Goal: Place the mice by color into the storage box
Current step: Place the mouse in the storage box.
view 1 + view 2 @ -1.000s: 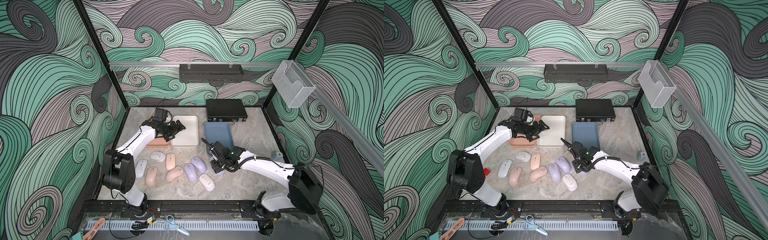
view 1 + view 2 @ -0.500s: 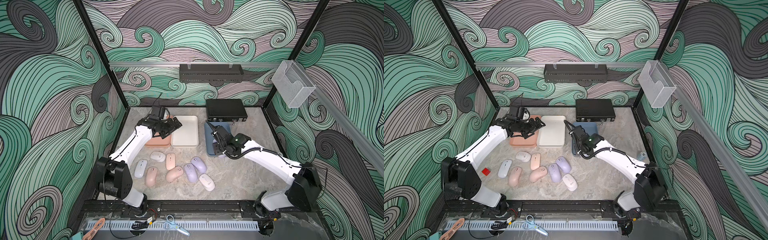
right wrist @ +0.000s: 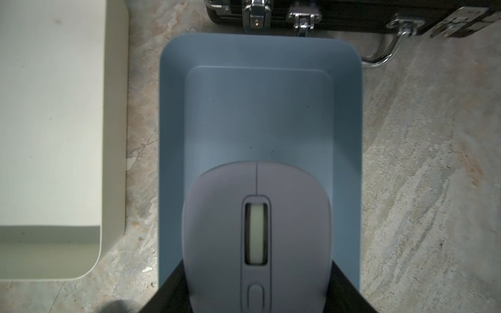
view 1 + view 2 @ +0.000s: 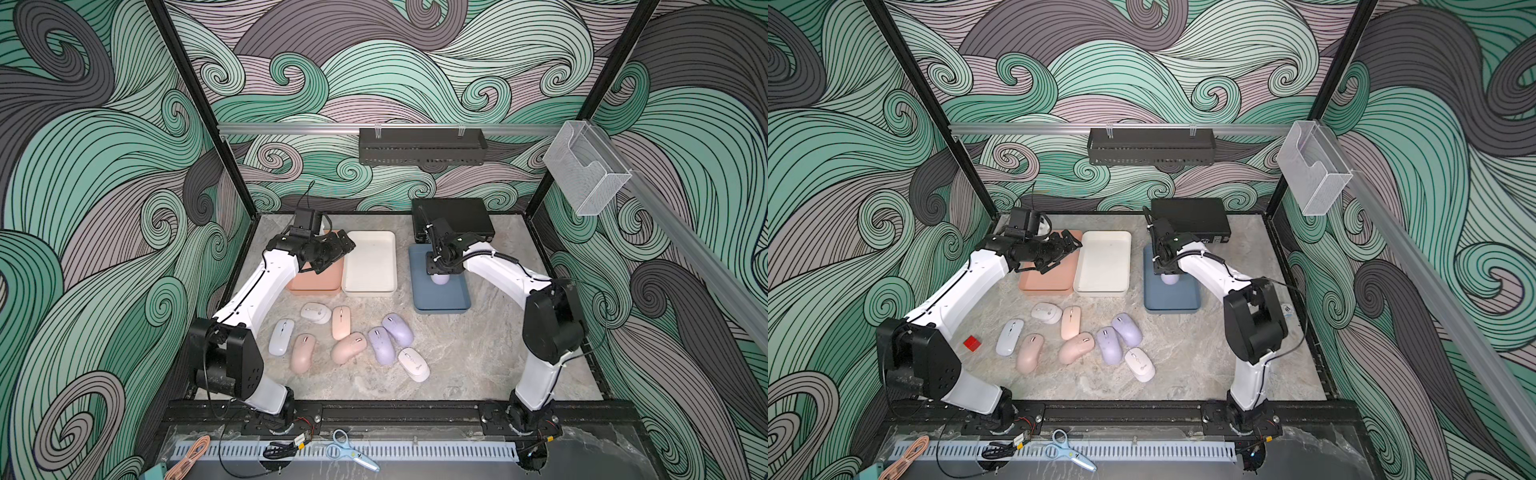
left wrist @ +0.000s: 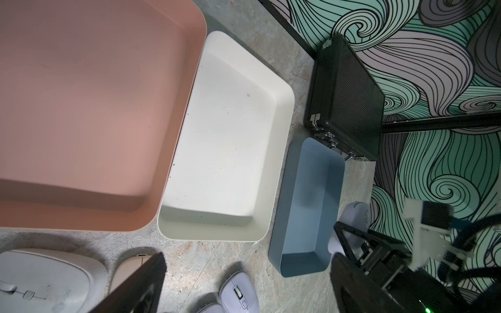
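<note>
**Right gripper** (image 4: pixel 439 272): clamped across the flanks of a purple mouse (image 3: pixel 256 230), one dark finger (image 3: pixel 168 295) on each side, scroll wheel facing up. The blue tray (image 3: pixel 173 130) lies directly beneath it. The mouse's nose points along the tray's length toward the black case (image 3: pixel 339 10) beyond the fingertips. The underside is clear of the tray floor.

**Left gripper** (image 4: pixel 338 246): jaws apart, nothing between them, hanging over the pink tray (image 4: pixel 320 283). The white tray (image 4: pixel 370 264) is just to its right.

**Step in hand, as I read it:** set the purple mouse down in the blue tray.
- Lower straight down until the base sits flat and square to the walls.
- Place it toward the end ahead of the fingertips. Two purple mice (image 4: pixel 398 329) lie on the table, back toward this arm's base and to its left, and will need room.
- Release only once it is seated, since a smooth shell let go from height may slide or tip.
- Lift out vertically so the fingers miss the rim.

Pink mice (image 4: pixel 340 323) and whitish mice (image 4: pixel 316 312) lie loose behind the left gripper, toward its base.
</note>
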Available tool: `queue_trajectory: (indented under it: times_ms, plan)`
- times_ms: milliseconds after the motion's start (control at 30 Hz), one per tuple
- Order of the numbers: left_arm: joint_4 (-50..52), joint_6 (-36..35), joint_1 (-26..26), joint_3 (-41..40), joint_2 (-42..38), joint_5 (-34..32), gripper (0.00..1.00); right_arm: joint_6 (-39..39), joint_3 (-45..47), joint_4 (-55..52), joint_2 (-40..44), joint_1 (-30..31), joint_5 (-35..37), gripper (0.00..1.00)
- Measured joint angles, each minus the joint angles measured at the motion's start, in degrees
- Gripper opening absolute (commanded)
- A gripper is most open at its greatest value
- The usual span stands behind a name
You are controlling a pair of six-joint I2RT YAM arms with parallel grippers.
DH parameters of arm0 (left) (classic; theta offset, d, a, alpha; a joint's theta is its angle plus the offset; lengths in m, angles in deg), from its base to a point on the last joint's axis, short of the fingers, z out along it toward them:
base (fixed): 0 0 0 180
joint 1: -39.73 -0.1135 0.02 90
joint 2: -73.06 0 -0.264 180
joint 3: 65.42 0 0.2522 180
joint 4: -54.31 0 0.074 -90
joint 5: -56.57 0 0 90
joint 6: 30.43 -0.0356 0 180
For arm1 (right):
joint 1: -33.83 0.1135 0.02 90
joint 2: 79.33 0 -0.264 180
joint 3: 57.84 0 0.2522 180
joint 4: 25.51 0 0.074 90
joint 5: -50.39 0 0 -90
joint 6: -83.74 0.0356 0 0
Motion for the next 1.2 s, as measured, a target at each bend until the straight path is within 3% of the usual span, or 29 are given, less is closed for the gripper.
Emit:
queue_trajectory:
  times_ms: [233, 433, 1200]
  plan:
    - [-0.04, 1.18, -0.42, -0.02, 0.57, 0.90, 0.93, 1.09, -8.52, -0.61, -13.25, -0.22, -2.78, 0.51]
    - [-0.17, 2.03, -0.85, -0.09, 0.87, 1.97, 0.92, 1.22, -14.69, -2.51, -19.56, -0.22, -5.09, 0.52]
    - [-1.11, 4.15, -1.20, -0.94, 0.90, 5.46, 0.90, -0.81, -20.59, -4.59, -23.45, -1.14, -6.91, 0.56]
